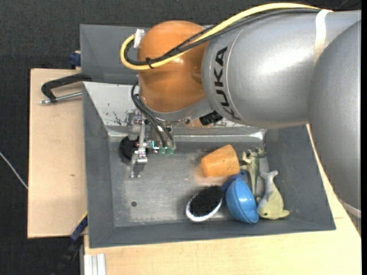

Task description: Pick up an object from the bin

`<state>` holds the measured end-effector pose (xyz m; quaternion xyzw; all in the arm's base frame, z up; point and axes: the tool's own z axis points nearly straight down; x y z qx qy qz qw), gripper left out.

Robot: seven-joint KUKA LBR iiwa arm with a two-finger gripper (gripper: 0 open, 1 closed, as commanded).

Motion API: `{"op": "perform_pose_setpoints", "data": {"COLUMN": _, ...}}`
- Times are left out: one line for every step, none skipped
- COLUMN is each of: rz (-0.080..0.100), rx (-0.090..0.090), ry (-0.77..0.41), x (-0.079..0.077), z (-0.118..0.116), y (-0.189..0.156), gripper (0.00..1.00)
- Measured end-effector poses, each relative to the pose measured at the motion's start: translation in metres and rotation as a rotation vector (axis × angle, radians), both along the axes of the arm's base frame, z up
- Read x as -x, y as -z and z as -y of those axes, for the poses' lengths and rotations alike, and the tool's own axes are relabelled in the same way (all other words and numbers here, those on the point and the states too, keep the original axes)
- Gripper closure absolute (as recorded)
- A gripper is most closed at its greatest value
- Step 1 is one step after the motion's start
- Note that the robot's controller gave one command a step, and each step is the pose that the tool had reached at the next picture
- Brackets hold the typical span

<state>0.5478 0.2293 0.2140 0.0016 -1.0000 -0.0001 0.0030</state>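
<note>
my gripper (137,153) hangs by the bin's (94,171) left wall, beside a small black thing (125,149); whether it's open i cannot tell; best centre first

One camera looks down, somewhat sideways, close over the grey metal bin (97,171); the silver arm (275,67) crosses its right side.

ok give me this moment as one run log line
end effector: over left of bin floor | beside it: small black thing | at right: orange cup, blue bowl, black brush
</note>
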Motion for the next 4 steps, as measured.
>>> {"op": "perform_pose_setpoints", "data": {"rz": 0.004, "rx": 0.001, "ry": 0.012, "x": -0.032, "z": 0.038, "y": 0.047, "gripper": 0.0}}
{"op": "perform_pose_setpoints", "data": {"rz": 0.02, "rx": -0.006, "ry": 0.079, "x": -0.045, "z": 0.032, "y": 0.121, "gripper": 0.0}}
{"op": "perform_pose_setpoints", "data": {"rz": 0.03, "rx": -0.009, "ry": 0.08, "x": -0.048, "z": 0.032, "y": 0.12, "gripper": 1.0}}
{"op": "perform_pose_setpoints", "data": {"rz": 0.019, "rx": -0.005, "ry": 0.054, "x": -0.045, "z": 0.026, "y": -0.014, "gripper": 1.0}}
